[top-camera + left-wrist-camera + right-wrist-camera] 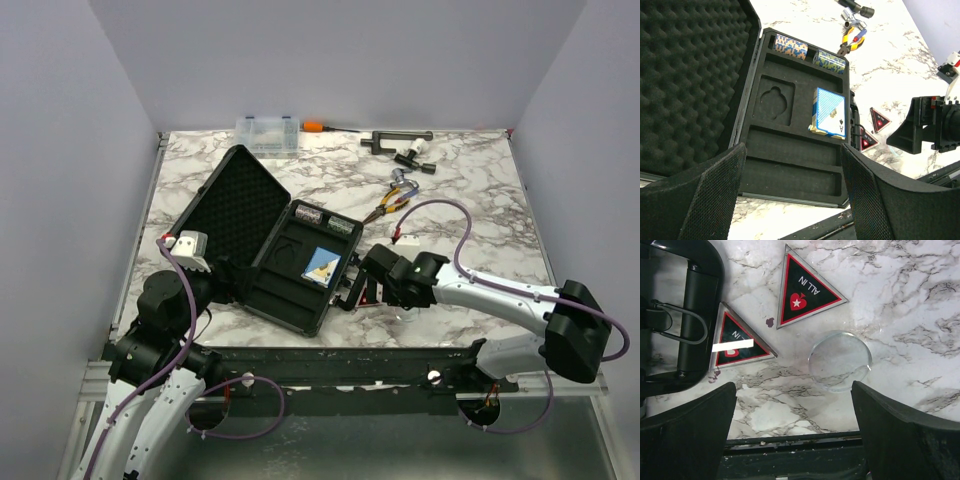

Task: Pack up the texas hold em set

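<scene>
Nearest us, the right arm's two black fingers (690, 430) stand spread wide and hold nothing. Just ahead of the gap between them the clear round plastic disc (840, 361) lies flat on the white marbled table (910, 300), off-centre toward one finger. Being round, it has no long axis, only a thin edge. Beyond it lie two red-and-black "ALL IN" triangles (807, 287), one just beside the handle (695, 305) of the open black hard briefcase (235, 205). We judge the right arm far nearer. The left arm's fingers (705, 200), also released and empty, hover over the case's near edge, with the blue-faced card deck (829, 111) lying in its tray.
</scene>
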{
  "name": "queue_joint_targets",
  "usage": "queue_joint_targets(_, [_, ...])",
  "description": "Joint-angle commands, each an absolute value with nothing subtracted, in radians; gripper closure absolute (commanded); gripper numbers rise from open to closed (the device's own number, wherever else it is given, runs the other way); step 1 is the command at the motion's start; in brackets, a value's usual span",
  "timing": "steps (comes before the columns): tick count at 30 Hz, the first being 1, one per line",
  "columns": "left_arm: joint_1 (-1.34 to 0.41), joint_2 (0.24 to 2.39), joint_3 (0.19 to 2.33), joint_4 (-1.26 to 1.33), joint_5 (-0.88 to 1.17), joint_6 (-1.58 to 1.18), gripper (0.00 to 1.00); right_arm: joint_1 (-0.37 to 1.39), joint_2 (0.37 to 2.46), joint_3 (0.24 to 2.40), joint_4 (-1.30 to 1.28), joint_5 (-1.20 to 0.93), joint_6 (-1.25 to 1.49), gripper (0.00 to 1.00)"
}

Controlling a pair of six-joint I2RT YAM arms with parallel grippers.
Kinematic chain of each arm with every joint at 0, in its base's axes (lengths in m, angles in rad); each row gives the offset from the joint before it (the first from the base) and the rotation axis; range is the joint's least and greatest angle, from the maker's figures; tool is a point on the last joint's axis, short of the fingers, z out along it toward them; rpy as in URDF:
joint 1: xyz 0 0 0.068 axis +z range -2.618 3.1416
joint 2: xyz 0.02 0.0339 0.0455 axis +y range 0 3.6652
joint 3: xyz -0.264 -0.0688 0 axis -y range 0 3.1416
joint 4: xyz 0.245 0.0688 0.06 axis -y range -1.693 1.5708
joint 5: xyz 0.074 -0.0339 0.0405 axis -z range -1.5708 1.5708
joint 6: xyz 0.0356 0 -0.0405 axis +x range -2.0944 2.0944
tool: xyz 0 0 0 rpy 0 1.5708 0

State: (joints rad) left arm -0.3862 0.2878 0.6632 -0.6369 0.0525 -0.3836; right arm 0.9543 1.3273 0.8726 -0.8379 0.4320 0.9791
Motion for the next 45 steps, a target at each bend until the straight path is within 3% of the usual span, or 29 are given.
queue_joint_targets(1, [-0.385, 0.287, 0.659, -0.641, 0.059, -0.373, 0.24, 0.952, 1.367, 0.860, -0.823, 0.459, 1.010, 0.00])
queue_joint_targets(26, [-0.384, 0.304, 0.660, -0.640, 0.066, -0.370, 0.24, 0.781, 1.320, 0.657, -0.668, 0.348, 0.990, 0.01])
queue_joint_targets(40, [-0.383, 0.304, 0.660, -0.639, 0.067, -0.370, 0.24, 0.772, 1.323, 0.643, -0.685, 0.352, 0.990, 0.35])
queue_joint_targets(45, [-0.384, 0.298, 0.660, -0.640, 0.063, -0.370, 0.24, 0.773, 1.328, 0.688, -0.729, 0.377, 0.978, 0.51])
